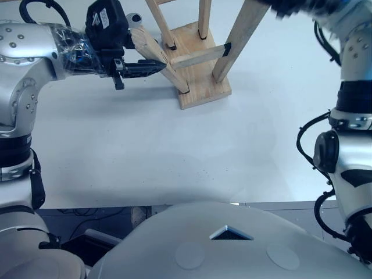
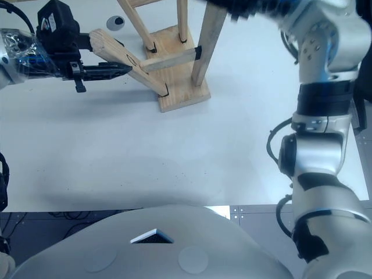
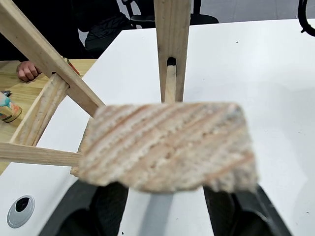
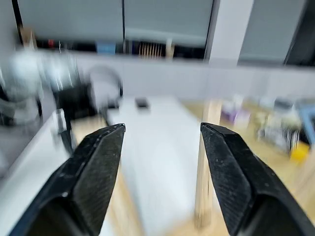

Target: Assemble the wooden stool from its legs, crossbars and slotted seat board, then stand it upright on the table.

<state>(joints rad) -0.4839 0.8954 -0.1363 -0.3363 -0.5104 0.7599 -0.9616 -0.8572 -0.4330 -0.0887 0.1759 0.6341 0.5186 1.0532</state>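
Note:
The wooden stool rests upside down on the white table, its seat board (image 1: 204, 93) flat and its legs pointing up. A crossbar (image 1: 197, 57) links the tilted left leg (image 1: 152, 47) to the right leg (image 1: 235, 43). My left gripper (image 1: 152, 67) holds the tilted leg near its top. In the left wrist view the leg's cut end (image 3: 167, 147) hides the fingertips, and bare table shows below it. My right gripper (image 1: 289, 8) is open with nothing between its fingers (image 4: 96, 172).
A round grommet (image 2: 118, 22) sits in the table behind the stool. Bare tabletop (image 1: 174, 151) stretches from the seat board to the front edge. Beyond the far edge are a wooden desk and office clutter.

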